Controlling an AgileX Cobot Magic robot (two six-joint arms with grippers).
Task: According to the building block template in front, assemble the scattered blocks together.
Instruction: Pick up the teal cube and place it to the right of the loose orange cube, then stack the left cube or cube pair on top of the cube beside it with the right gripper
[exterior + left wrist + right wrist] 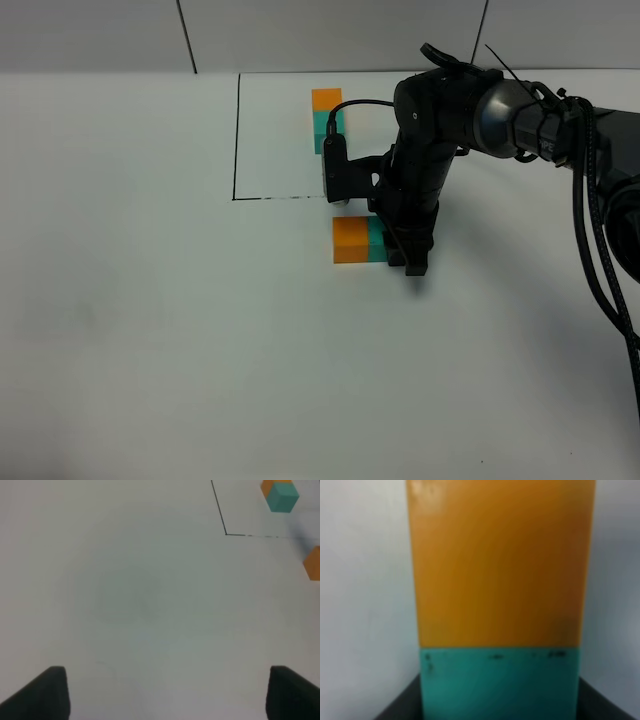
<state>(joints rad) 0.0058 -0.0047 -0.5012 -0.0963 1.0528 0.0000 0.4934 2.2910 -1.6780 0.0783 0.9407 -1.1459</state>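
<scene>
My right claw point(407, 262) grips the one teal cube point(376, 240), touching the one orange cube point(350, 240) just outside the black-framed template pair point(326, 118) — my left claw point(167, 695) gapes wide, empty.

Right arm point(440, 150): extends inward, wrist pointing straight down
Right gripper point(400, 252): low, fingers clamped on both sides of the teal cube point(376, 240)
Left gripper point(160, 695): fingers point(45, 692) spread wide apart — hovering

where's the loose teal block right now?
Exterior high view, just right of centre: the teal block sits flush against the orange block's right side, just below the black frame line, inside the right gripper.
</scene>
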